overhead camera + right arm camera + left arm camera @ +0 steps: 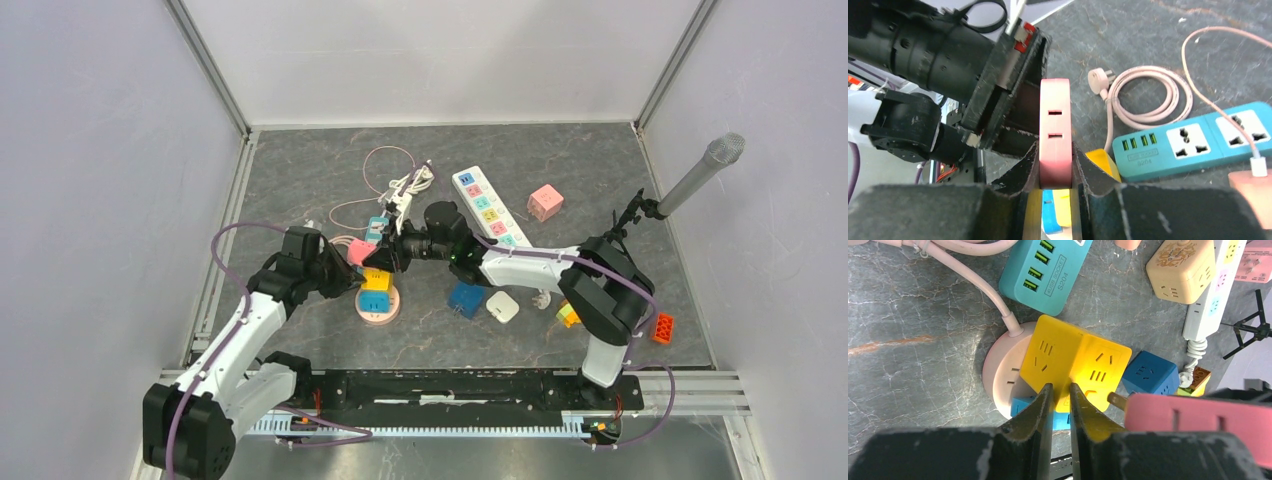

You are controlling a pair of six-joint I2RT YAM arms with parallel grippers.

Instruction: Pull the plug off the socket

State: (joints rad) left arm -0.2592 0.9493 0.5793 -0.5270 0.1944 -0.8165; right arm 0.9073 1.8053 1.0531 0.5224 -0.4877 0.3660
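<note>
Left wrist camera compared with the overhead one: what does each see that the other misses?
Only the left wrist view shows the S204 print on the teal USB strip and a brass prong sticking out of the pink plug. Only the overhead view shows the grey microphone by the right wall, the orange brick and the white square plug. Both show the yellow cube sitting on the round pink socket, the blue cube and the white power strip.
</note>
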